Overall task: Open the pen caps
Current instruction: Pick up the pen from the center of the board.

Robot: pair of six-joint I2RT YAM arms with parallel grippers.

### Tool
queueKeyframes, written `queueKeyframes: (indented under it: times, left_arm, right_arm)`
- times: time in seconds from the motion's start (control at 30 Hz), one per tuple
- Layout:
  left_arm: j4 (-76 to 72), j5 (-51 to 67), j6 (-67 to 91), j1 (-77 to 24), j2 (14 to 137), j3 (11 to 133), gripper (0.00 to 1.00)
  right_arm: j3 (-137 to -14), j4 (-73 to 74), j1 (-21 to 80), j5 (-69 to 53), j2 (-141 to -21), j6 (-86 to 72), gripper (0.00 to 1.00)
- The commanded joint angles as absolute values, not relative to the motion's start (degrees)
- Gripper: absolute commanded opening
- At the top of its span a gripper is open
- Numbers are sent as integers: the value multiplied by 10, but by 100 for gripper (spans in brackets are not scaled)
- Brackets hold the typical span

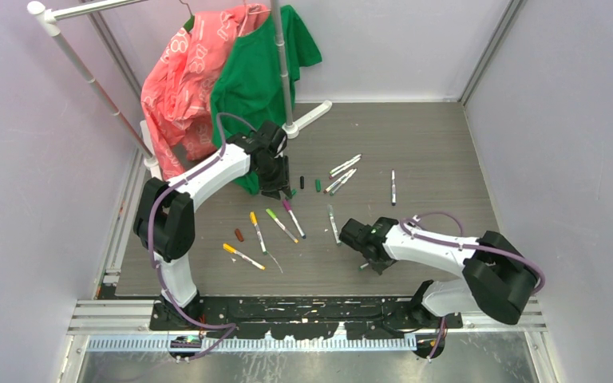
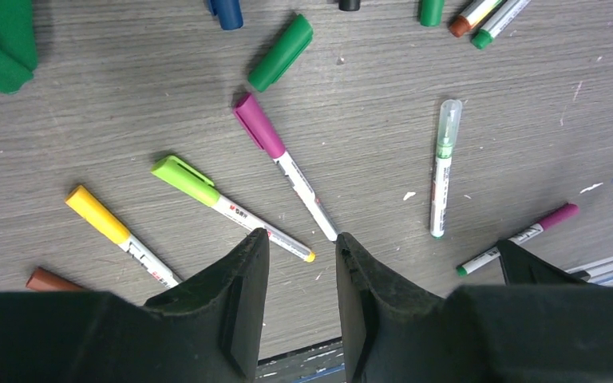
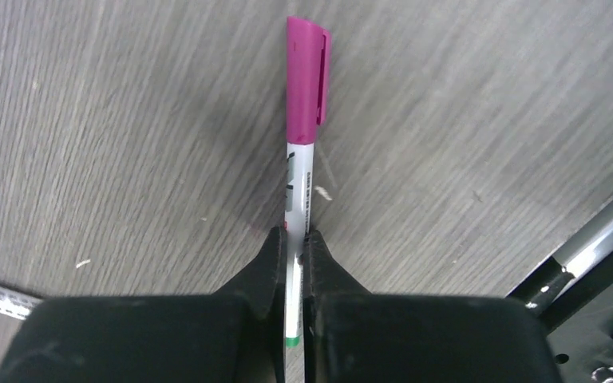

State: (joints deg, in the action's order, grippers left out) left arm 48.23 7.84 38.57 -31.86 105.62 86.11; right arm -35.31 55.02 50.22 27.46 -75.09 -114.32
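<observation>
My right gripper point(image 3: 293, 239) is shut on the white barrel of a pen point(image 3: 297, 191) that wears a magenta cap point(image 3: 307, 76), held low over the table. It sits at the near right in the top view point(image 1: 373, 259). My left gripper point(image 2: 302, 247) is open and empty, above the pens near the green shirt point(image 1: 275, 190). Below it lie capped pens: magenta point(image 2: 259, 126), light green point(image 2: 185, 179), yellow point(image 2: 96, 214) and clear-capped point(image 2: 445, 159). Loose caps lie about: green point(image 2: 281, 52), blue point(image 2: 226, 12), brown point(image 2: 48, 281).
A white clothes rack point(image 1: 283, 72) with a pink and a green shirt point(image 1: 255, 80) stands at the back left. More pens lie at the centre back point(image 1: 343, 171) and to the right point(image 1: 393, 187). A yellow-capped pen point(image 1: 243, 256) lies near the front. White walls enclose the table.
</observation>
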Motion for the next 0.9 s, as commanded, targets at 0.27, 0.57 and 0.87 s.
queueKeyframes:
  times: [0.27, 0.57, 0.87]
  left_arm:
    - [413, 252, 398, -324, 1034, 891, 37]
    - [341, 308, 461, -343, 1004, 838, 37]
    - [296, 290, 539, -363, 1018, 833, 38]
  right_arm:
    - [-516, 384, 485, 288, -744, -580, 1]
    - [-593, 308, 474, 138, -794, -382, 1]
    - [-614, 303, 465, 71, -800, -338, 1]
